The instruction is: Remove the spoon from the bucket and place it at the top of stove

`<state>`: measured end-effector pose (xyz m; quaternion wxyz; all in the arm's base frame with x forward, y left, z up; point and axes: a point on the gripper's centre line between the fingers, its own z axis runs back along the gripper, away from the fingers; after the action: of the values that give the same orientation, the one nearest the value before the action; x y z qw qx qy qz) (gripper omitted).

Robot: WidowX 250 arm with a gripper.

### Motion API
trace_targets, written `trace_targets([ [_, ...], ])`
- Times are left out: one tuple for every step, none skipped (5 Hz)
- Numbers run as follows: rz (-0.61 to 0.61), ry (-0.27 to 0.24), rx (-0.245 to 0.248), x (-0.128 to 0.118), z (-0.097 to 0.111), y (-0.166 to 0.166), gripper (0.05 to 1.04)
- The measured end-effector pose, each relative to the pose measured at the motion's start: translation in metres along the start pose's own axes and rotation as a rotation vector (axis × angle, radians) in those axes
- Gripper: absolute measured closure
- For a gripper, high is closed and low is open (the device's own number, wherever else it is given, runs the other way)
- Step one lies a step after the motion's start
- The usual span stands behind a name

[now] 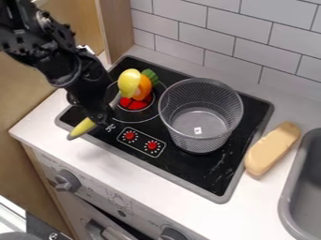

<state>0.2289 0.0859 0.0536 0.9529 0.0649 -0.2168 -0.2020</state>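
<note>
Spoon (130, 84), one: out of the bucket (201, 143), at its ten o'clock, over the stove (188, 166); pinched in the fingers (100, 116). Handling: lower gently, bowl toward one o'clock (mind the orange piece (144, 88)), level before release.

The bucket (202, 141) is fine mesh, metallic-looking; the stove top (188, 166) beneath is smooth, glossy black; the spoon (129, 82) looks like smooth plastic, softly shiny; the far wall tiles (203, 35) look smooth; the near table (138, 177) smooth; the left panel (117, 30) wood-grained.
</note>
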Motion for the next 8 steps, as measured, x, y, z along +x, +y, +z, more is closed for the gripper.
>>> trace_targets([
  [0.015,-0.020,-0.007,0.000,-0.008,-0.002,0.822],
  [0.021,-0.050,-0.003,0.000,-0.024,-0.004,0.822],
  [0.028,-0.025,-0.011,0.002,-0.027,-0.008,0.782],
  [0.043,0.023,-0.038,0.005,-0.024,-0.010,0.517],
  [0.046,0.042,-0.036,0.008,-0.017,-0.014,0.225],
  [0.051,0.050,-0.025,0.012,-0.013,-0.019,0.077],
  [0.060,0.070,-0.018,0.020,-0.003,-0.024,0.083],
  [0.081,0.116,-0.015,0.030,0.016,-0.031,0.083],
])
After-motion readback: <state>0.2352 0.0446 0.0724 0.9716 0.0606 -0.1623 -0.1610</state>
